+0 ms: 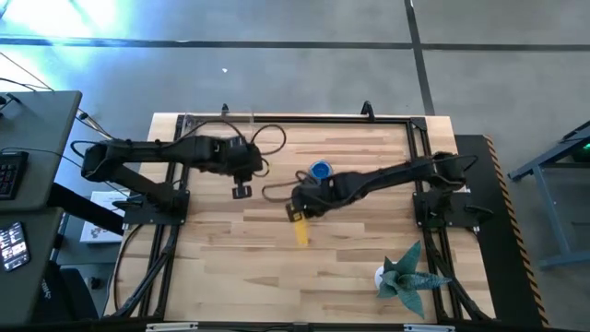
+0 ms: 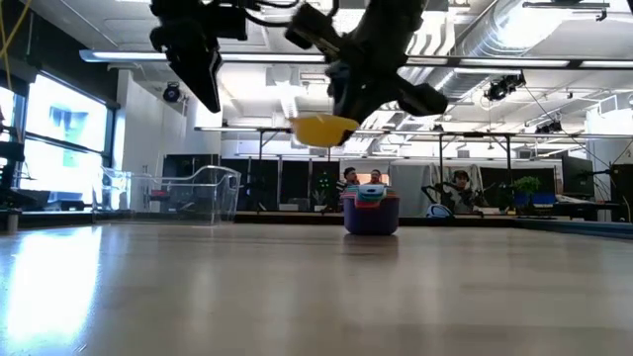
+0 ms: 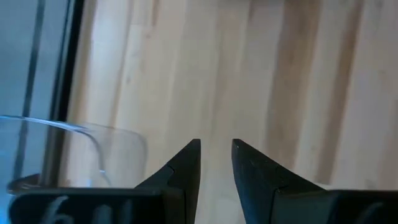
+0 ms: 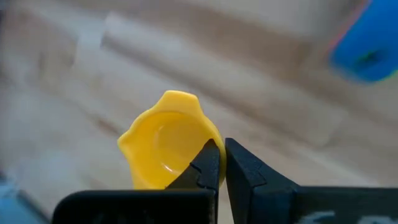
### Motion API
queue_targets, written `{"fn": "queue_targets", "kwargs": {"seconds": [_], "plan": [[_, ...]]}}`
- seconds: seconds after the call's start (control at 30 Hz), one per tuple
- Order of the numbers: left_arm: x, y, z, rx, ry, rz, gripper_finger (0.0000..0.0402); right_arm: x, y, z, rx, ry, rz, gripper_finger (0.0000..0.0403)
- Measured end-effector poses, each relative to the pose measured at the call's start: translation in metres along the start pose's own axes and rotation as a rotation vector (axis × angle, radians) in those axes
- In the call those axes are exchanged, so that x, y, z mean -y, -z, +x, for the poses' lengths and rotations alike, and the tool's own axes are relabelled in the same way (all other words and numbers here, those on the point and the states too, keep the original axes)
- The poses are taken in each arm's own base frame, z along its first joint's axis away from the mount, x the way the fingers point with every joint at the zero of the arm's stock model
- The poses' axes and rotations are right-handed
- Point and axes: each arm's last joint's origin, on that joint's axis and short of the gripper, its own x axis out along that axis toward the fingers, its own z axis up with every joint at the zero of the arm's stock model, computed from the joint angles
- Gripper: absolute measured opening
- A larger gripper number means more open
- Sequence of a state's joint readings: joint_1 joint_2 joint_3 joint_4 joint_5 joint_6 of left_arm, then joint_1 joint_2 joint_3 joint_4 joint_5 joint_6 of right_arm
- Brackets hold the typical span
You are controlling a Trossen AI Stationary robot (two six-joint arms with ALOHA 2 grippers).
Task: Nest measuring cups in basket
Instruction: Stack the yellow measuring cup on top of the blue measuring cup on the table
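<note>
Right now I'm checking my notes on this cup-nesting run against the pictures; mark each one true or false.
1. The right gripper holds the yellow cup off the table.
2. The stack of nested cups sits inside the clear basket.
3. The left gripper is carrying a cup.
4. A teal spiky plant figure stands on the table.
1. True: the right gripper is shut on the yellow cup, lifted clear of the table.
2. False: the stack of nested cups stands on the bare table, apart from the clear basket.
3. False: the left gripper holds nothing.
4. True: the plant figure stands near the right arm's side.
</note>
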State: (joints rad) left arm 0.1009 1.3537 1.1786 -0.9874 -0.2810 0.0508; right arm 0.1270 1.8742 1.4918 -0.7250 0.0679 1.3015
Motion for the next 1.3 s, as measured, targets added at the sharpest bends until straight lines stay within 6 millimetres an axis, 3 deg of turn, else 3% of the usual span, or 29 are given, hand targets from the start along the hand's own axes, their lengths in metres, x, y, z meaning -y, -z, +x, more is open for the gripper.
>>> {"fn": "queue_targets", "kwargs": {"seconds": [0.33,0.5,0.87,1.07,1.3], "plan": [[-0.035,0.003,0.009,-0.021,-0.048,-0.015,0.008,0.037,-0.044,-0.044,0.123,0.188,0.076,0.0001],[-0.047,0.005,0.011,-0.023,-0.067,-0.031,0.008,0.052,-0.065,-0.057,0.179,0.238,0.132,0.0],[-0.065,0.006,0.014,-0.008,-0.104,-0.064,0.008,0.075,-0.105,-0.06,0.192,0.26,0.243,0.0],[-0.073,0.008,0.015,-0.011,-0.103,-0.081,0.008,0.078,-0.107,-0.059,0.163,0.253,0.272,0.0],[-0.079,0.008,0.017,0.039,0.0,-0.117,0.008,0.077,-0.108,-0.042,0.102,0.258,0.29,0.0]]}}
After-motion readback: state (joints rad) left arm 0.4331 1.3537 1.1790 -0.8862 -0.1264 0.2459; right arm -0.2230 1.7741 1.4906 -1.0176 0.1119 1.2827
